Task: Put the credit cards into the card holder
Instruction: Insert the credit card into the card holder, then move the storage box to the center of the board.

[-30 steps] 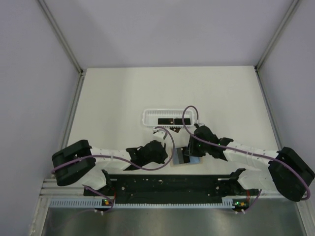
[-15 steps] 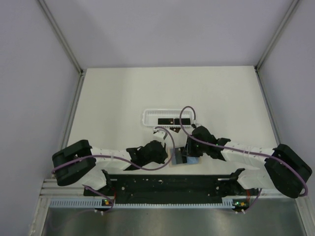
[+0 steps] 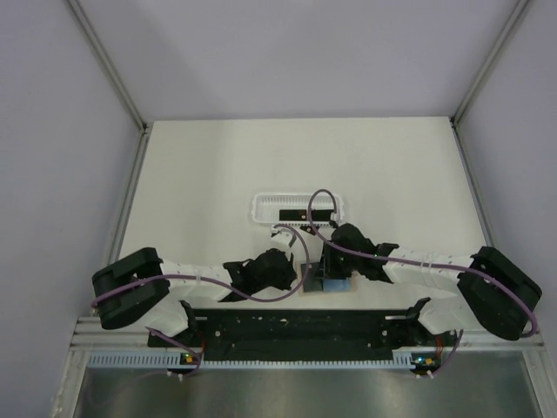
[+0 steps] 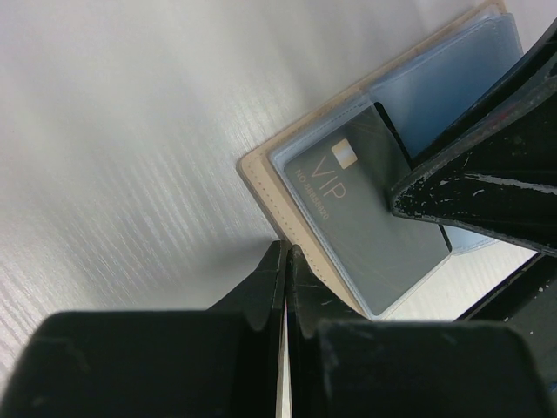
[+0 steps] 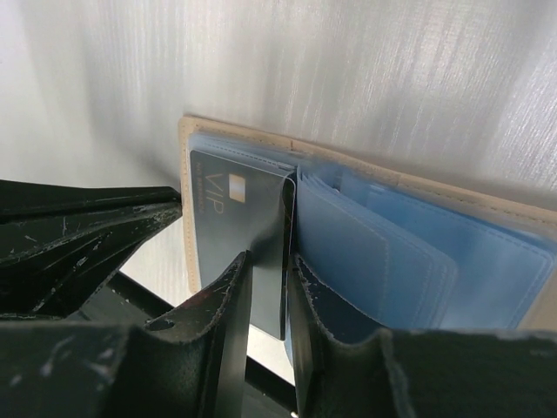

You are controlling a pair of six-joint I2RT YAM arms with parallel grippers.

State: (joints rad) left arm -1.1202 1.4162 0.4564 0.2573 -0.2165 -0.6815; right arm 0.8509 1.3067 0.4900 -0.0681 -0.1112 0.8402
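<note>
Left hand: fingers pressed together, tips at tan edge of card holder. Holder lies open on desk, between the two hands. Black VIP card partway inside clear sleeve. Right hand pinching VIP card's edge. Other credit cards in white basket behind.

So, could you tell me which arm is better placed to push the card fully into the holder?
The right arm: its jaws grip the card at the holder's blue sleeves. The left jaws are shut at the holder's tan edge, so the left arm looks best steadying it.
</note>
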